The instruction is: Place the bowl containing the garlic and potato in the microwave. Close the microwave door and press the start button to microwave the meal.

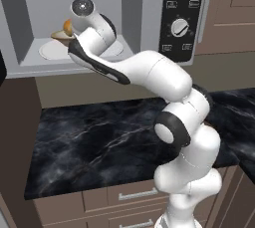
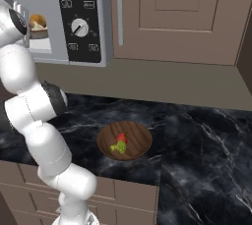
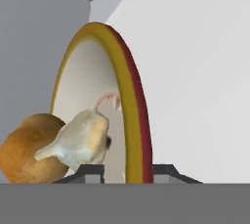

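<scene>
The microwave (image 1: 149, 3) stands open, and its door is out of view. Inside it, the tan bowl (image 1: 61, 35) sits low over the white turntable (image 1: 50, 49) with the potato (image 1: 67, 27) showing above its rim. In the hand view the bowl (image 3: 132, 96) appears edge-on, holding the potato (image 3: 29, 152) and the pale garlic (image 3: 80, 140). My gripper (image 3: 129, 171) straddles the bowl's rim. Its jaws stand slightly apart, with a small gap on the inner side. The right base view shows the bowl (image 2: 39, 31) and the potato (image 2: 37, 21) just inside the opening.
The black panel (image 1: 182, 18) with a white dial (image 1: 179, 27) is right of the cavity. A dark wooden bowl (image 2: 124, 140) of red and green food sits on the black marble counter (image 2: 197, 135). A brown cabinet (image 2: 172, 13) hangs to the right.
</scene>
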